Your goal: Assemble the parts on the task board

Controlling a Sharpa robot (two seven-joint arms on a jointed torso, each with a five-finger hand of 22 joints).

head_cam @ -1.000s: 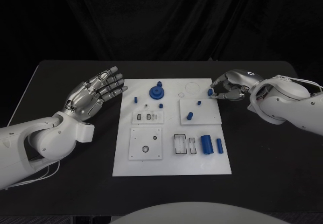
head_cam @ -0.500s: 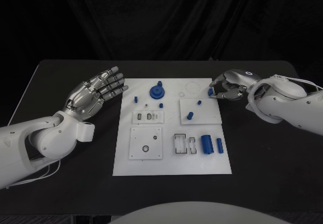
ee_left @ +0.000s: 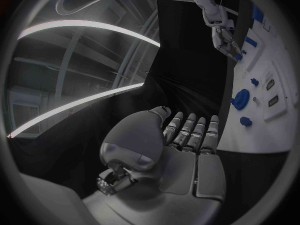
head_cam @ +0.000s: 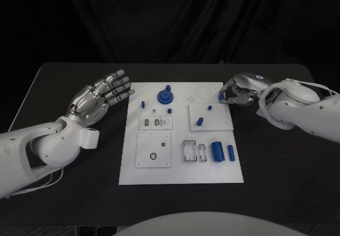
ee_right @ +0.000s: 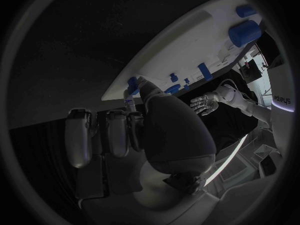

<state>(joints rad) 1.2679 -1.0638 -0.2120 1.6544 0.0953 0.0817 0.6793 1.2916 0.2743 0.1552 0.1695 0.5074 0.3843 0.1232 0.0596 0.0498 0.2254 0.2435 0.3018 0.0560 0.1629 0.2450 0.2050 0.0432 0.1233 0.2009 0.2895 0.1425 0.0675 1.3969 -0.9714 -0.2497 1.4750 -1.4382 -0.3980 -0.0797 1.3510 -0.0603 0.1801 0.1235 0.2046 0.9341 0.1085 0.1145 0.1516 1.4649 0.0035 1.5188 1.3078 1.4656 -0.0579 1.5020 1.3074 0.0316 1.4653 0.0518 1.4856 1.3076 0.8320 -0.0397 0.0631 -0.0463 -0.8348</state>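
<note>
Item: assembly station, one moment. Task board (head_cam: 181, 174): white plate lying flat at the middle of the black surface (head_cam: 283, 177), carrying several raised white fixture blocks and loose blue parts. Parts noted: a blue gear-like piece (head_cam: 166, 96) toward the far edge, two blue cylinders (head_cam: 223, 152) lying side by side near the right margin, a short blue peg (head_cam: 200, 121) on the upper right fixture block. Right robot hand (head_cam: 236, 94): poised at the board's far right corner, fingers curled in around a small blue part (head_cam: 221, 97); it appears to pinch that piece, though the contact itself is too small to confirm beyond the wrist view, where the blue part (ee_right: 132, 83) sits at the fingertips against the board's edge. Left robot hand (head_cam: 101, 98): raised beside the board's left side, palm open, fingers spread wide, holding nothing. Step in hand, by judgement: picking up one small part at the corner, early in the assembly, most pieces still loose. Next move calls for a secure pinch, a clean lift, and careful alignment over the matching socket. Room: dark curtain behind the surface, curved light strips overhead in the left wrist view.
</note>
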